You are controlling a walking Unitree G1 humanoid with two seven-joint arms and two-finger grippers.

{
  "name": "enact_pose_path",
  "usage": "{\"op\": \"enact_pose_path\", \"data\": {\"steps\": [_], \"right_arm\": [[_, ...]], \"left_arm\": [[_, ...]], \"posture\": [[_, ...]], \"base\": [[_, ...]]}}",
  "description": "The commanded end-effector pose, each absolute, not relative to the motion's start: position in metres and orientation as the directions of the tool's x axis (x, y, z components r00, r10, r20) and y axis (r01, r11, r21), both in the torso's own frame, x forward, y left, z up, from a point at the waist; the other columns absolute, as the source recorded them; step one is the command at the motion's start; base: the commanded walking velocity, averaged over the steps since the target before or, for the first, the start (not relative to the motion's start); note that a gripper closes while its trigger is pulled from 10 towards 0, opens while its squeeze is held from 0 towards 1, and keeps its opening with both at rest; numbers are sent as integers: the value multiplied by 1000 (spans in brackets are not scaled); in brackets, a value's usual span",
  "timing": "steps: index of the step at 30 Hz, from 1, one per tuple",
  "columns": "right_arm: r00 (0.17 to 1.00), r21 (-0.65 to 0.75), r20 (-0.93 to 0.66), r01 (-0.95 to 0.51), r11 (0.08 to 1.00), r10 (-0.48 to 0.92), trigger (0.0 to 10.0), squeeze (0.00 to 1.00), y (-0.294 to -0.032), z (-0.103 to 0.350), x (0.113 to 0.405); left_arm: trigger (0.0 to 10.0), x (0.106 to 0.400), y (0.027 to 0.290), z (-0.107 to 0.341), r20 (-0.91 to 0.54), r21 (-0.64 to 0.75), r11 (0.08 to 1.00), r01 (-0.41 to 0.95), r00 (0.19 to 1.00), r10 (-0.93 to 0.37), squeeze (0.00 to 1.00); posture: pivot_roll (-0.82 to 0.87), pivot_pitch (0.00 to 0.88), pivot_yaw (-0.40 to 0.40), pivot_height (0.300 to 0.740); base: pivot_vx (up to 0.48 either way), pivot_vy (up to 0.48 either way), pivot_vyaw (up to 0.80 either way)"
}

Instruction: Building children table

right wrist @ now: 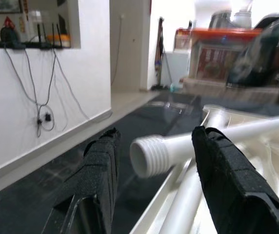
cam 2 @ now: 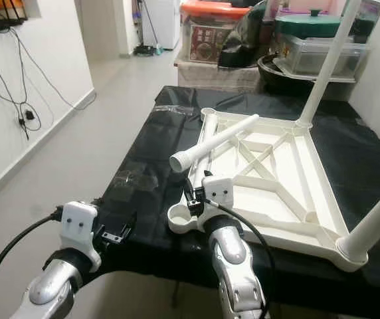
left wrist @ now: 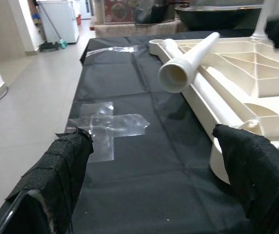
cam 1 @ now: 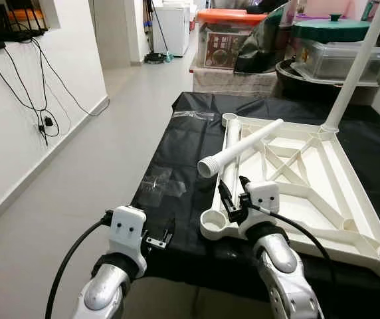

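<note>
Underneath everything lies a black crinkled plastic sheet (cam 1: 177, 133), matte and creased, with a patch of clear shiny tape (left wrist: 111, 127) stuck flat at about 9 o'clock from the table's near corner. On the sheet rests the upside-down cream plastic children's table top (cam 1: 323, 199), its moulded underside showing smooth diagonal ribs and a raised rim. A round open socket (cam 1: 214, 221) sits at the near corner, at 8 o'clock of the frame. Two smooth white tubular plastic legs stand screwed in: one upright leg (cam 1: 356, 73) at the far corner around 1 o'clock, another leg (cam 2: 376, 219) at the near corner around 4 o'clock. A loose white cylindrical leg with a ridged threaded end (cam 1: 240, 147) lies slanted across the rim, its hollow threaded mouth pointing toward 7 o'clock, resting over a second loose white leg (cam 1: 230, 156) that lies along the frame's edge.

The right gripper (cam 1: 230, 203) hovers just beside the near socket, its rough fabric-wrapped black fingers (right wrist: 222, 170) spread wide either side of the threaded end in the right wrist view, holding nothing. The left gripper (cam 1: 160, 240) hangs over the sheet's near edge at 8 o'clock of the socket, its padded fingers (left wrist: 64, 170) likewise spread wide and empty.

Beyond, at 12 o'clock, stand clear plastic storage boxes with an orange lid (cam 1: 230, 16) and a dark green round lid (cam 1: 329, 28).
</note>
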State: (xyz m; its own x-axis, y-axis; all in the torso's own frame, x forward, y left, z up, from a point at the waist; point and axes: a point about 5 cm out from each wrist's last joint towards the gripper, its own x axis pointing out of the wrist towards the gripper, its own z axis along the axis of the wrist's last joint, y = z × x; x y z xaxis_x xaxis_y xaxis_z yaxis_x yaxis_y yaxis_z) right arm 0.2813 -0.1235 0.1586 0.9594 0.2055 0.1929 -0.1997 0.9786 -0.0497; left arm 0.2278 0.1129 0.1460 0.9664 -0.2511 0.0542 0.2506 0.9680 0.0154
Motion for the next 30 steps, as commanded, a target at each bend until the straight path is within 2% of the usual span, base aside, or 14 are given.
{"op": "enact_pose_path", "data": {"steps": [1, 4, 7, 19, 23, 30], "right_arm": [[963, -60, 181, -191, 980, 199, 10000, 0, -124, 155, 278], [966, -70, 173, -184, 980, 194, 10000, 0, -123, 151, 273], [969, -79, 161, -178, 981, 189, 10000, 0, -122, 147, 270], [978, -93, 162, -116, 989, 130, 10000, 0, -130, 154, 274], [977, -100, 175, -107, 989, 123, 10000, 0, -132, 159, 279], [976, -97, 186, -93, 991, 110, 10000, 0, -133, 163, 283]], "left_arm": [[10000, 225, 113, 144, 49, 31, 970, 240, 969, -241, 0], [10000, 225, 112, 140, 38, 27, 972, 232, 972, -233, 0], [10000, 226, 111, 138, 31, 25, 973, 228, 973, -228, 0], [10000, 232, 124, 138, 33, 52, 988, 148, 988, -150, 0], [10000, 235, 134, 141, 44, 37, 996, 83, 995, -85, 0], [10000, 240, 143, 146, 58, 20, 999, 48, 997, -49, 0]], "posture": [[158, 0, -37, 740], [155, 0, -35, 740], [154, 0, -37, 740], [159, 0, -41, 740], [164, 0, -45, 740], [166, 0, -48, 740]], "base": [[0, 0, 0], [0, 0, 0], [0, 0, -800], [0, -441, 0], [0, 0, 0], [0, 0, 0]]}}
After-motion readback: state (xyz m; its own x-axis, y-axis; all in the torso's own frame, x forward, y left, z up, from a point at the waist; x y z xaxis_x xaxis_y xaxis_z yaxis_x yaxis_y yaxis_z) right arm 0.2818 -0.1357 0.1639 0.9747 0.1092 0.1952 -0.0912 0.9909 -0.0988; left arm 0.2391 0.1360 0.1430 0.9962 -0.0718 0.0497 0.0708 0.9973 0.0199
